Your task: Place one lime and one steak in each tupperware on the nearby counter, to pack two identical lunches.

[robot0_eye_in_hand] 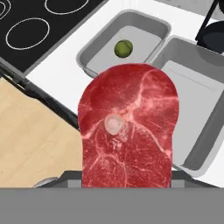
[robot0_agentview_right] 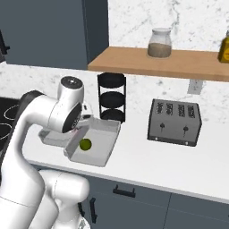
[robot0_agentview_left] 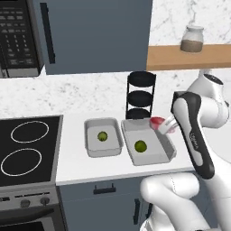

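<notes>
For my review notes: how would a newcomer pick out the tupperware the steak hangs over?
Find the black three-tier rack on the white counter. Two grey tubs lie before it; the right-hand tupperware, nearest the rack, is meant. It is larger than its neighbour, and the claw holds the steak above its edge.

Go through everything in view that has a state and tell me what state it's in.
pincer: shut on steak
steak: held above the larger tupperware
smaller tupperware: lidless, one lime inside
larger tupperware: lidless, one lime inside
jar: lid on, upright on shelf
</notes>
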Tool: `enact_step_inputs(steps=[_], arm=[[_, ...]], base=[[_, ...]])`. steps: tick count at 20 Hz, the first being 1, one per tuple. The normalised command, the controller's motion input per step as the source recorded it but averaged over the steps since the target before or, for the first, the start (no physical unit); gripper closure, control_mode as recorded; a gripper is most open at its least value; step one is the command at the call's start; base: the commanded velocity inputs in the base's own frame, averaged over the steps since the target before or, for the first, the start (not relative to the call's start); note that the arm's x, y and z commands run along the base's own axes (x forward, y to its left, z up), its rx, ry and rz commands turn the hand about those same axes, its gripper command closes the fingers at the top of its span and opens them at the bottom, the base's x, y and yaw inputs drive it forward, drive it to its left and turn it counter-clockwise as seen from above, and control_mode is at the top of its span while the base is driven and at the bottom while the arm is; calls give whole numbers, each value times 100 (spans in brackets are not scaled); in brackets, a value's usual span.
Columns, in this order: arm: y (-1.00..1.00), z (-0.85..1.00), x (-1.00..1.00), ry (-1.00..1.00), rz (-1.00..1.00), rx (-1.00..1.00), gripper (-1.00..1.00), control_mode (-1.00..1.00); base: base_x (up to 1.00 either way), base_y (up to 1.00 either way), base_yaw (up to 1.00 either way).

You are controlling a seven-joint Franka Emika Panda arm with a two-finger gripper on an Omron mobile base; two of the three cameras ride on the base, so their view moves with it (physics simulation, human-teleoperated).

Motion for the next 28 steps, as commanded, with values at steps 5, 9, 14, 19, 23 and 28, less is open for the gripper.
enact_step_inputs(steps=[5,9,14,19,23,28], arm=[[-62,-83,79,4,-3,0,100,-100],[-12,-73,100,2,0,-6,100,-100],[-2,-45,100,3,0,-4,100,-100],[-6,-49,83,7,0,-5,100,-100],[-18,-60,46,18,-3,-5,100,-100],[0,-22,48,6,-4,-3,-100,-100]], base=[[0,0,0],[0,0,0],[0,0,0],[0,0,0],[0,0,0],[0,0,0]])
